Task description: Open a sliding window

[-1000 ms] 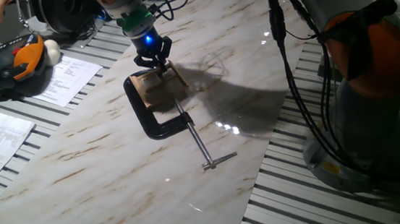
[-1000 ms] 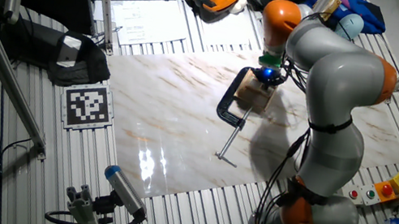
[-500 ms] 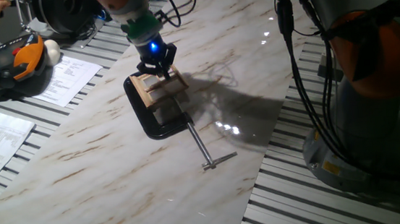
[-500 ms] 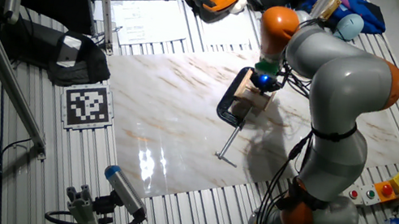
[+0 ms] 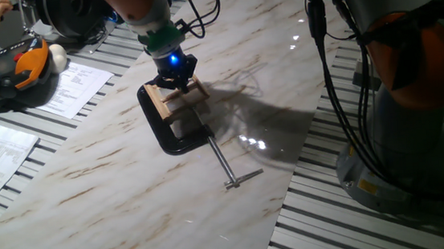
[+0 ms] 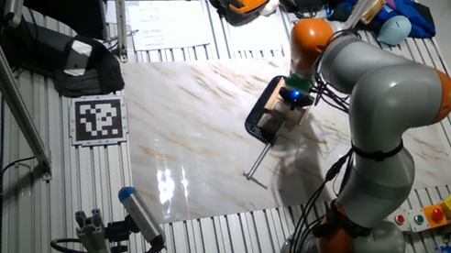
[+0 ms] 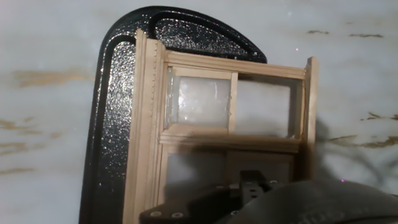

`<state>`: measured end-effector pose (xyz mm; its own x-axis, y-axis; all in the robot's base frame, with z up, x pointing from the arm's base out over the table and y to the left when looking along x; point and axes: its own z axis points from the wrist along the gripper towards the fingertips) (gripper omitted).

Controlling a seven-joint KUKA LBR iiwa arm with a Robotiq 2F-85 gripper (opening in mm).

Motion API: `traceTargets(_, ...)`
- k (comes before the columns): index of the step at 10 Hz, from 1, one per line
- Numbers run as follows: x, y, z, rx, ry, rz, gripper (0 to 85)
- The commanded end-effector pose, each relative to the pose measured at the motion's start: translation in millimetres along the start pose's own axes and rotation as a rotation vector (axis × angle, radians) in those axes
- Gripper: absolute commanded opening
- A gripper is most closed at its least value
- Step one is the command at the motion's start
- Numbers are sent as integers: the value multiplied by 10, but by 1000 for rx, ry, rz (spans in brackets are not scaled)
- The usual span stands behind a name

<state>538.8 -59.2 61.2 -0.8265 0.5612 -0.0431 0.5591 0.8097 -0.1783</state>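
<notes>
Tan wooden sliding window (image 7: 230,134) clamped in black C-clamp (image 5: 176,139) on marble bench (image 5: 105,175), tool (image 5: 176,82) pressed down on its frame, gripper shut and empty

Bright overhead glare spots the marble tabletop (image 5: 252,142), the arm casts soft shadows, and the hand view seems slightly soft

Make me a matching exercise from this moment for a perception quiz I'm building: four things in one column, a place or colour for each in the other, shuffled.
Things:
1. sliding window
2. C-clamp
3. gripper
4. teach pendant

Descriptions:
A. black frame with a long steel screw
B. directly over the window, blue light lit
D. light tan wood, pale panes
C. orange and black, off the marble slab

Pairs: 1-D, 2-A, 3-B, 4-C
</notes>
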Motion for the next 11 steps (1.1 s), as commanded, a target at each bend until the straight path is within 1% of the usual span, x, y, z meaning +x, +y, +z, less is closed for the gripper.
traceTargets(1, -3, -3, 16, 2, -1, 17, 0)
traceTargets(3, -7, -8, 45, 20, -10, 42, 0)
traceTargets(4, -8, -11, 71, 24, -13, 47, 0)
traceTargets(7, 5, -5, 138, 17, -14, 62, 0)
traceTargets(11, 15, -10, 151, 15, -15, 64, 0)
